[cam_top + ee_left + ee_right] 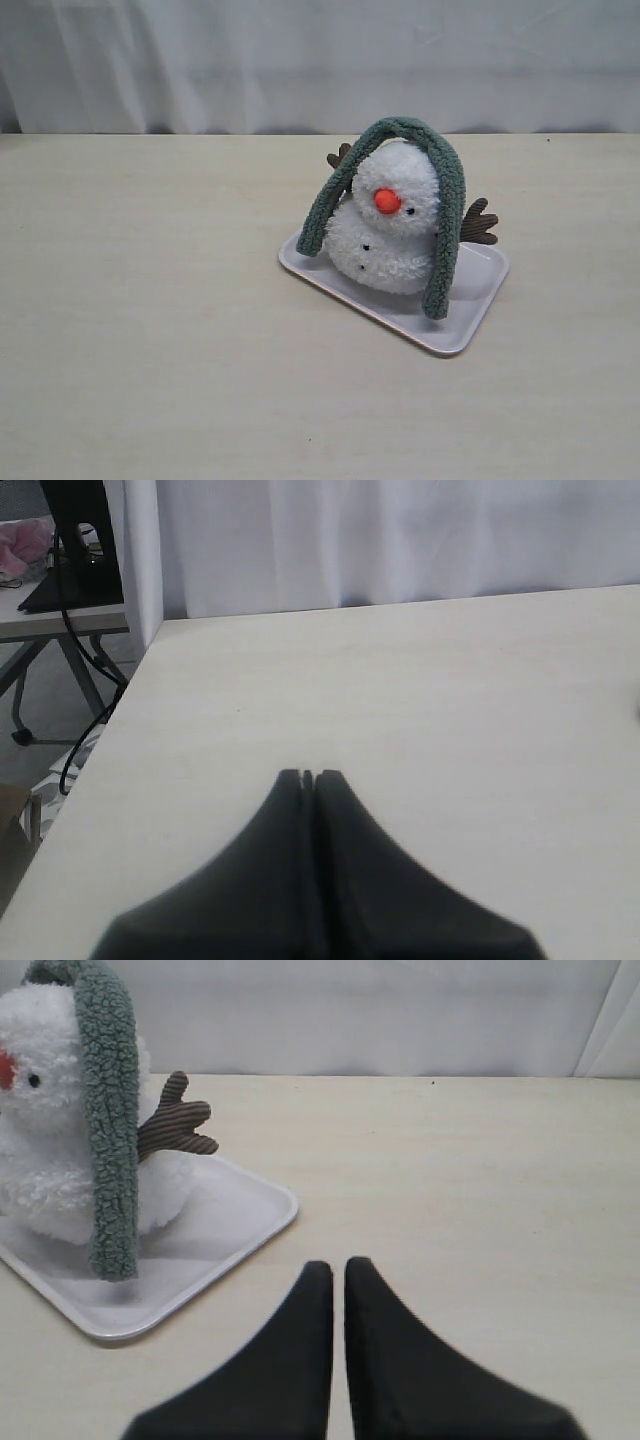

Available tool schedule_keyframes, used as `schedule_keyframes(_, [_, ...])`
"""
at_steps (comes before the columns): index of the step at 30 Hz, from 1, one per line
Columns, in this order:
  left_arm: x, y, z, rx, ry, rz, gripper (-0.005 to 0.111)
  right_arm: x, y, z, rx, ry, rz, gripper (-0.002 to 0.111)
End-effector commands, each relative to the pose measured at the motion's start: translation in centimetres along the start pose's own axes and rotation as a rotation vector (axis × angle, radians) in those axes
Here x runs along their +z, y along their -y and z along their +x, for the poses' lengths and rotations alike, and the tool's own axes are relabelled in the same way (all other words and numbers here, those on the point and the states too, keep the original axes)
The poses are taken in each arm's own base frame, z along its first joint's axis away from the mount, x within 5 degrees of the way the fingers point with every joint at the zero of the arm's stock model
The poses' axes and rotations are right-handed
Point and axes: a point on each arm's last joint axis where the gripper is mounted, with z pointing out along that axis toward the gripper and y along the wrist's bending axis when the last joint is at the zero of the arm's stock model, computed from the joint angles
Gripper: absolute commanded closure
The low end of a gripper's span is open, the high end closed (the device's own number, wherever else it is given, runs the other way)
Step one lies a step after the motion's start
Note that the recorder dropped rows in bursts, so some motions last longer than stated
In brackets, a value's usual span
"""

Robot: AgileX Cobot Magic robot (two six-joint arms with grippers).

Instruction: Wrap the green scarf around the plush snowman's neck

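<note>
The green scarf (400,126) lies draped over the top of the snowman's (385,255) head like an arch, not around the neck (392,226), which shows bare at the front. One end hangs down the left side of the toy and reaches the tray rim; the other hangs down the right side, passing in front of the brown twig arm (478,222), and its tip rests on the tray floor. The snowman stands upright with its orange nose (387,201) towards the near edge of the bench (150,300). It stands on a pale rectangular tray (470,300) that is turned at an angle to the bench edges, lying right of the middle and nearer the far edge than the near one. A white curtain (300,60) hangs behind the far edge.

The right tool (338,1265) hovers over bare bench, near the tray's corner but apart from it; its jaws are narrow, only a thin slit between them, and hold nothing. The left tool (308,776) is over bare bench well short of the far left corner, jaws pressed together and empty
</note>
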Motion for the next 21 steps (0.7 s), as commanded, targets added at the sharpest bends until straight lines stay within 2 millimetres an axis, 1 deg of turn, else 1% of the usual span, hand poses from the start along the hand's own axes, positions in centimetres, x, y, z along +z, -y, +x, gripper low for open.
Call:
schedule_keyframes(1, [0.0, 0.0, 0.0, -0.012, 0.011, 0.001, 0.107, 0.0, 0.1, 0.1, -0.023, 0.004, 0.007, 0.104])
schedule_keyframes(3, [0.0, 0.0, 0.0, -0.012, 0.011, 0.001, 0.107, 0.0, 0.1, 0.1, -0.026, 0.004, 0.008, 0.104])
schedule_keyframes(4, [0.0, 0.0, 0.0, -0.012, 0.011, 0.001, 0.107, 0.0, 0.2, -0.1, -0.059, 0.018, 0.02, 0.104])
schedule_keyframes(6, [0.0, 0.0, 0.0, -0.012, 0.011, 0.001, 0.107, 0.0, 0.3, -0.7, -0.119, 0.09, 0.037, 0.104])
schedule_keyframes(10, [0.0, 0.0, 0.0, -0.012, 0.011, 0.001, 0.107, -0.9, 0.0, -3.8, -0.109, 0.445, 0.019, 0.104])
schedule_keyframes(15, [0.0, 0.0, 0.0, -0.012, 0.011, 0.001, 0.107, -2.8, -0.3, -6.5, -0.098, 0.805, -0.001, 0.104])
schedule_keyframes(17, [0.0, 0.0, 0.0, -0.012, 0.011, 0.001, 0.107, -3.7, -0.5, -7.3, -0.05, 0.941, -0.033, 0.104])
schedule_keyframes(19, [0.0, 0.0, 0.0, -0.012, 0.011, 0.001, 0.107, -4.6, -0.5, -7.8, 0.086, 1.055, -0.122, 0.104])
schedule_keyframes(21, [0.0, 0.0, 0.0, -0.012, 0.011, 0.001, 0.107, -4.9, -0.6, -8.0, 0.152, 1.078, -0.167, 0.104])
